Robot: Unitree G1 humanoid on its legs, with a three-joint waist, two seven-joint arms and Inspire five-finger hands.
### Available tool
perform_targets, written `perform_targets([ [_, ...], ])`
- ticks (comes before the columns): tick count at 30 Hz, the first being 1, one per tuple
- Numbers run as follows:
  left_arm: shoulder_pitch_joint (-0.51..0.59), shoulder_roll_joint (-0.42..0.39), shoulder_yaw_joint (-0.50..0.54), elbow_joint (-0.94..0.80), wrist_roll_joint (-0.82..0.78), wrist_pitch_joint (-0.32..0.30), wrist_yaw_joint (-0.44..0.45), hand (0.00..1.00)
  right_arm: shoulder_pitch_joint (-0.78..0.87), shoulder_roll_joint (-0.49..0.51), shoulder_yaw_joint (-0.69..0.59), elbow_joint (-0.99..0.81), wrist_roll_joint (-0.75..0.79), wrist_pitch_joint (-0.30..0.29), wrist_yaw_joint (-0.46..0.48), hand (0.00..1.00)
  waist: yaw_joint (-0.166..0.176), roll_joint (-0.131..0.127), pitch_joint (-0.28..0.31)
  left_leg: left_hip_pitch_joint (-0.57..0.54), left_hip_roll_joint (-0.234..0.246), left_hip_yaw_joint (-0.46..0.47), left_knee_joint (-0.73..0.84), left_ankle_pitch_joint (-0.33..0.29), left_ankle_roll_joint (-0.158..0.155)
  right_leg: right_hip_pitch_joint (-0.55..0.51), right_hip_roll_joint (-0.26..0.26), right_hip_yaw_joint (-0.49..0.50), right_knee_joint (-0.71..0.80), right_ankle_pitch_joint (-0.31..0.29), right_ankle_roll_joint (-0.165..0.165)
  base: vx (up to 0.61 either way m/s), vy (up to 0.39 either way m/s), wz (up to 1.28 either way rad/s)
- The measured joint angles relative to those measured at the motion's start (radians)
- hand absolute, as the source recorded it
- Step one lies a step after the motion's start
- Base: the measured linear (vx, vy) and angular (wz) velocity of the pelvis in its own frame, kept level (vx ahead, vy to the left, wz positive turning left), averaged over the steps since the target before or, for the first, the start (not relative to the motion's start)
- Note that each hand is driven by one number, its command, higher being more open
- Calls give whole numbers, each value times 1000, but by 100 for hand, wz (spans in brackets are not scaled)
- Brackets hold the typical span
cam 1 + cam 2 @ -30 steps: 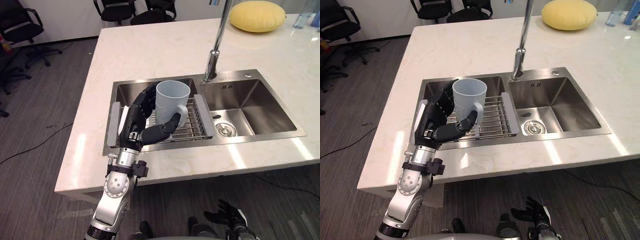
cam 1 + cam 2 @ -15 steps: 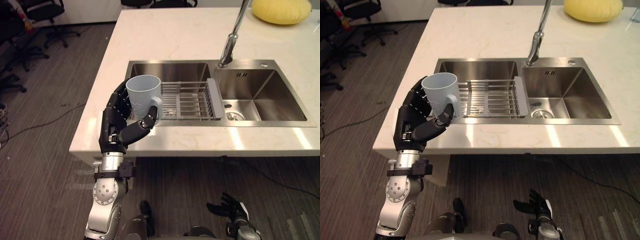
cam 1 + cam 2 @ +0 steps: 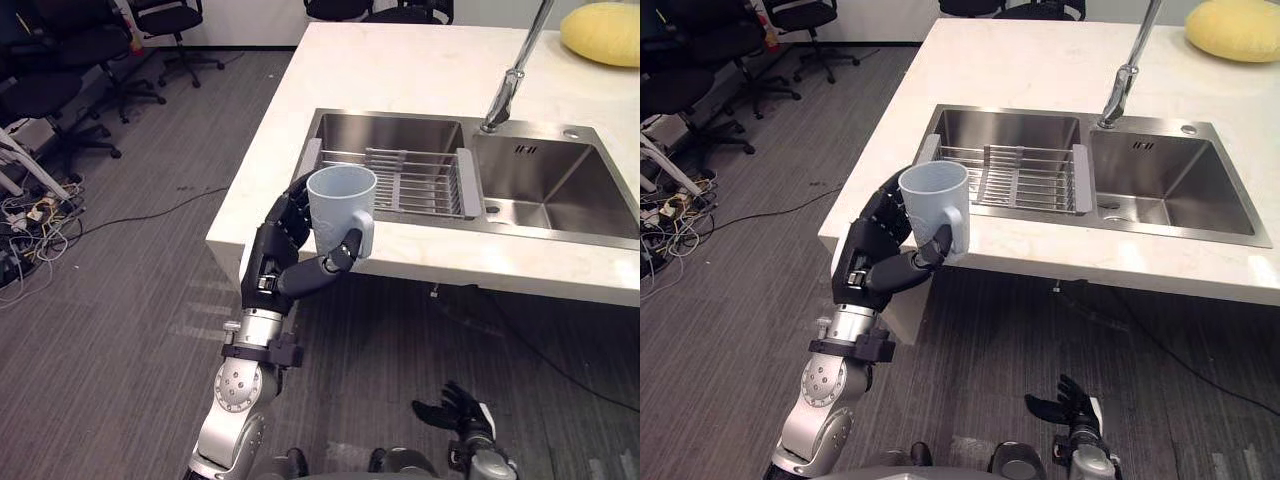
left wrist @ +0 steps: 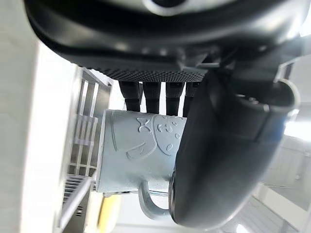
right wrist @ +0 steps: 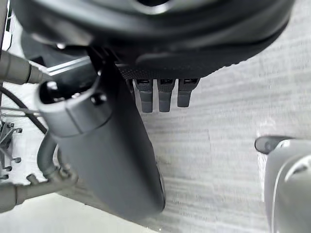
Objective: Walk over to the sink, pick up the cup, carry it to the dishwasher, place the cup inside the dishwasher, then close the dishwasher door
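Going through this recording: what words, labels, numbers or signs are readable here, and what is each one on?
No text here can be read.
Sink: a small dark mark on the right basin's back wall, too small to read.
Cup, held in the left hand: a raised picture pattern on its side, no letters or numbers.

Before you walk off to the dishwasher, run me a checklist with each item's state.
1. Left hand curled round the cup: ok.
2. Cup upright, mouth up: ok.
3. Cup off the drying rack and out of the sink: ok.
4. Right hand free, fingers relaxed, low near the floor: ok.
5. Dishwasher door open: cannot tell.
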Motion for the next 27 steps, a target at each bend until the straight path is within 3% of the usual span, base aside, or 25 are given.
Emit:
perform_targets([
  [9, 38, -3, 15, 0, 20, 0, 15, 30, 24, 6, 2, 2, -4, 0, -5, 90, 7, -12, -42, -17, -49, -84, -51, 49, 45, 56, -20, -89, -98, 57, 26, -43, 54, 31],
  [10, 42, -5, 15, 0, 20, 0, 15, 30, 31, 10, 2, 3, -4, 0, -10, 90, 9, -18, -43, -19, -60, -120, -67, 67, 44, 74, -26, -133, -106, 57, 26, 0, -27, 99],
  [13, 41, -16, 24, 0, 20, 1, 18, 30, 31, 18, -2, 19, -5, 0, -24, 90, 28, -34, -48, -54, -78, -168, -110, 116, 0, 85, -54, -244, -113, 59, 28, -48, -2, 112],
  [14, 45, -28, 48, 0, 20, 3, 18, 30, 29, 21, -8, 19, -5, 0, -35, 90, 29, -38, -46, -66, -46, -41, -120, 73, 36, 99, -66, -307, -117, 61, 29, -105, 32, 165],
  [15, 50, -36, 73, 1, 20, 4, 28, 30, 30, 16, -8, 17, -7, -1, -43, 90, 24, -48, -42, -86, 13, 157, -64, 43, 38, 117, -80, -373, -120, 61, 30, -92, 55, 160],
  [16, 51, -44, 82, 2, 20, 4, 36, 30, 31, 11, -7, 17, -12, -1, -46, 90, 22, -44, -43, -99, 54, 256, -20, 28, 52, 129, -85, -411, -118, 60, 32, -28, 72, 169],
  [17, 55, -58, 97, 3, 20, 4, 40, 30, 39, -3, -7, 17, -13, 0, -50, 90, 22, -25, -54, -113, 133, 421, 55, 41, 89, 149, -89, -485, -102, 52, 45, 2, 110, 169],
  [18, 60, -62, 109, 2, 20, 4, 41, 30, 37, -19, -7, 16, -15, 3, -57, 90, 24, -18, -59, -132, 130, 474, 85, 25, 118, 165, -110, -546, -70, 41, 60, -9, 127, 164],
  [19, 65, -61, 115, 2, 20, 3, 41, 30, 35, -21, -7, 14, -18, 3, -58, 90, 25, -20, -62, -135, 121, 487, 78, 4, 139, 173, -124, -574, -64, 37, 65, -3, 161, 149],
  [22, 76, -46, 139, 24, 17, 2, 42, 30, -1, -28, -7, -2, -43, 5, -63, 90, 14, -20, -65, -140, 116, 581, 115, -51, 122, 217, -153, -693, -91, 14, 88, 55, 192, 146],
  [23, 94, -49, 142, 49, 15, 3, 42, 30, -25, -29, -5, 0, -53, 12, -62, 90, 25, -26, -63, -141, 84, 544, 146, -79, 116, 226, -213, -694, 4, -27, 107, 83, 210, 133],
  [24, 100, -49, 143, 54, 14, 3, 42, 30, -30, -28, -4, 0, -55, 12, -60, 90, 27, -29, -63, -139, 74, 536, 151, -86, 118, 230, -228, -692, 26, -35, 107, 117, 307, 109],
  [25, 119, -48, 142, 72, 10, 11, 42, 30, -50, -30, -3, -1, -66, 12, -56, 90, 25, -36, -62, -126, 26, 497, 158, -109, 132, 241, -288, -673, 116, -53, 93, 88, 232, 105],
  [26, 133, -51, 134, 77, 3, 22, 42, 30, -72, -34, -3, 1, -81, 17, -54, 90, 21, -40, -57, -117, -15, 453, 167, -131, 152, 229, -354, -611, 244, -54, 49, 146, 348, 121],
  [27, 137, -49, 130, 78, -1, 24, 41, 30, -81, -32, -1, 3, -81, 19, -54, 90, 17, -39, -55, -111, -30, 425, 170, -141, 166, 209, -378, -547, 319, -55, 9, 141, 242, 144],
])
